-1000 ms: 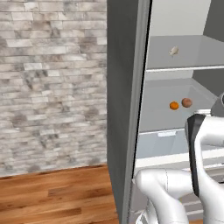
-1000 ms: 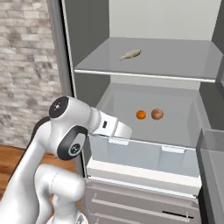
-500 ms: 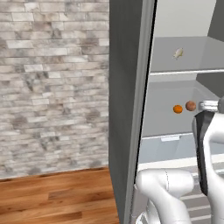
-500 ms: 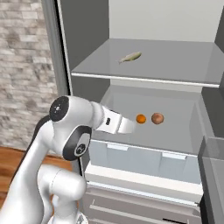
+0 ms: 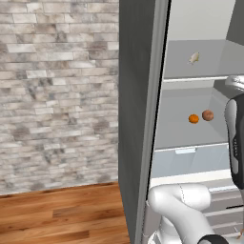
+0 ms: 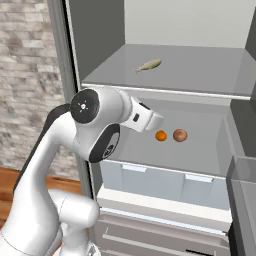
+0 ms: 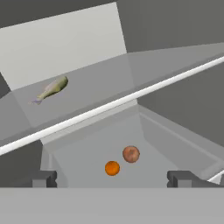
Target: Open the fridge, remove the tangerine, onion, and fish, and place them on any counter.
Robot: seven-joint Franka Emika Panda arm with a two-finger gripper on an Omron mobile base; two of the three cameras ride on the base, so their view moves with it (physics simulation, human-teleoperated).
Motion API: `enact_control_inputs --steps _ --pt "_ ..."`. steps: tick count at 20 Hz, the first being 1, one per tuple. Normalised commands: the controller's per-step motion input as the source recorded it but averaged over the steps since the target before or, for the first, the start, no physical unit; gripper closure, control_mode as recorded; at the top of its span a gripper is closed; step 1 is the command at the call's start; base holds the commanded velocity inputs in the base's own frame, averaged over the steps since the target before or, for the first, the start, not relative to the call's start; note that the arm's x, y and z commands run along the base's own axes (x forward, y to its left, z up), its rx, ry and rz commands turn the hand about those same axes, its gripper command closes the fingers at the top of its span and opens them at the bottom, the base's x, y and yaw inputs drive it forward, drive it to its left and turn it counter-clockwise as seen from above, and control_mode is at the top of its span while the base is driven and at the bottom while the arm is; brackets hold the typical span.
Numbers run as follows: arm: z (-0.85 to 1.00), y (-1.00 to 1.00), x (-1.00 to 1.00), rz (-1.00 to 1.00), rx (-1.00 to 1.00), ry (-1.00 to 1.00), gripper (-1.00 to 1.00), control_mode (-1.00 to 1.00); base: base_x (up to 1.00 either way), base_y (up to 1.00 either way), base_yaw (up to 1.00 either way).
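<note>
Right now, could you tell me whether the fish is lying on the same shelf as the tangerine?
No, the fish lies on the upper shelf, while the tangerine sits beside the onion on the shelf below.

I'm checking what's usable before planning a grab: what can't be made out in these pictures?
- Gripper: in the right base view, the hand hides the fingers.
- Fridge: its top and lower drawers are cut off by the right base view's edges.
- Fish: too small in the left base view to tell head from tail.
</note>
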Motion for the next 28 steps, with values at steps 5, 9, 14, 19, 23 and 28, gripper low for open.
enact_control_inputs --steps 5,9,14,19,23,28 --pt "0.89 0.28 0.5 0.06 0.15 0.0 -1.0 -1.0 0.0 0.0 0.0" --pt "0.65 0.09 0.5 0.08 0.15 0.02 -1.0 -1.0 0.0 0.0 0.0" --pt "-0.03 0.19 0.95 0.07 0.1 0.11 -1.0 -1.0 0.0 0.0 0.0" --pt "-0.27 0.28 0.99 0.08 0.02 0.11 -1.0 -1.0 0.0 0.0 0.0" --pt "-0.09 0.0 0.82 0.01 0.0 0.0 -1.0 -1.0 0.0 0.0 0.0" --pt "-0.14 0.0 0.62 0.0 -0.06 0.0 -1.0 -1.0 0.0 0.0 0.0"
